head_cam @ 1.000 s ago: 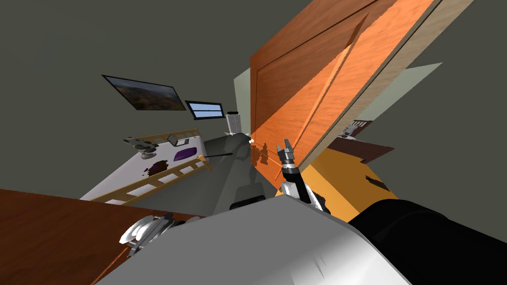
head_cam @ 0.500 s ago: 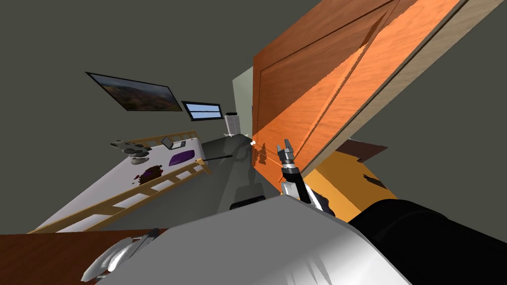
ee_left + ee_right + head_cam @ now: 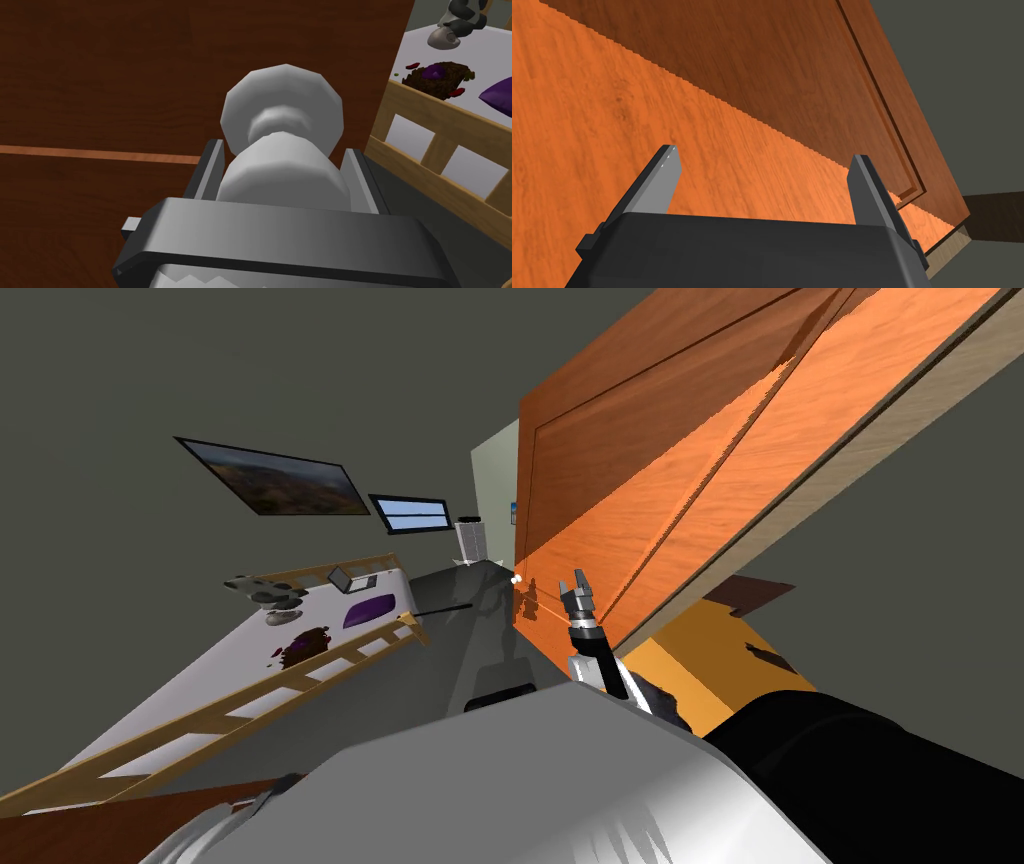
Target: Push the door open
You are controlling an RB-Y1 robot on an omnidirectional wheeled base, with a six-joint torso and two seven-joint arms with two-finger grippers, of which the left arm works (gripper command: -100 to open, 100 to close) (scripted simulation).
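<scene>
A dark brown wooden door [image 3: 100, 75] lies at the lower left of the head view [image 3: 80, 833]. Its grey round knob [image 3: 282, 112] sits between the fingers [image 3: 212, 167] of my left gripper [image 3: 282, 147], which stand apart on either side of the knob's head. In the head view the knob [image 3: 215, 823] shows beside that door's edge. A large orange wooden panel [image 3: 680, 458] with a small white knob [image 3: 516, 579] stands to the right. My right gripper [image 3: 576, 580] [image 3: 764, 154] is open, close to the orange panel [image 3: 612, 125], nothing between its fingers.
A bed with a light wooden rail [image 3: 300, 673] and a purple pillow [image 3: 365, 610] stands left of the orange panel, near my left hand [image 3: 440, 135]. A framed picture [image 3: 275, 478] and a window [image 3: 412, 513] hang on the far wall. A yellow-orange surface [image 3: 720, 658] lies at the right.
The dark brown door and its knob have swung down and left in the head view with my left gripper on the knob, uncovering more of the bed rail. The right gripper has stayed put.
</scene>
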